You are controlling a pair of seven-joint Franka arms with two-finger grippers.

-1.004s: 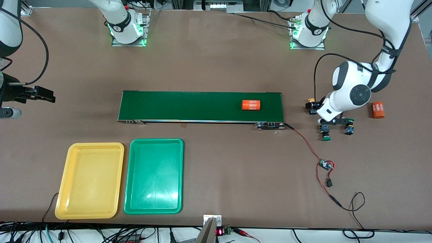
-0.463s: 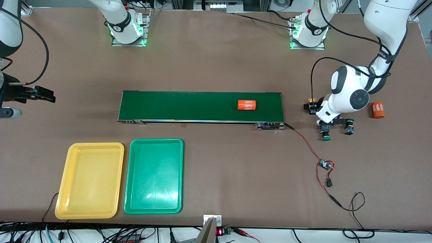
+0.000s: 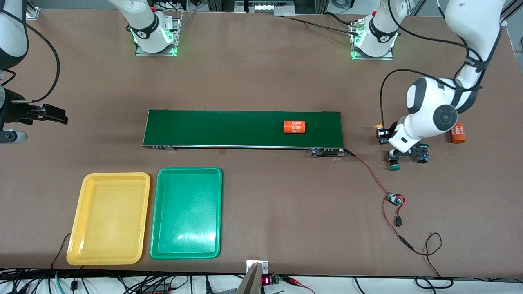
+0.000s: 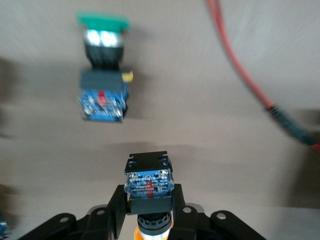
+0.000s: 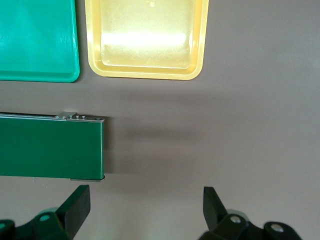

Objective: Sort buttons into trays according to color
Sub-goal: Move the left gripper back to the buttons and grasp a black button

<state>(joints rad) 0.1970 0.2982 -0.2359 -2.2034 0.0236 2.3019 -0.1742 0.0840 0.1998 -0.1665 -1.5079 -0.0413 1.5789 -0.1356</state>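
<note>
- The left gripper [image 4: 149, 212] sits low past the left arm's end of the conveyor belt [image 3: 243, 129], jaws pinched onto a yellow-orange button [image 4: 148, 182]; its orange cap peeks out between the fingers [image 4: 116, 207].
- A green button [image 4: 102, 80] lies on the table just beside that held one, not touching it.
- Another green button [image 3: 423, 152] is partly hidden under the arm.
- The right arm is waiting off the belt's right-arm end, right gripper [image 5: 146, 206] spread wide with nothing in it.
- The yellow tray [image 3: 109, 218] and green tray [image 3: 187, 213] sit side by side, nearer the front camera than the belt.
- An orange cylinder [image 3: 294, 127] rides on the belt.
</note>
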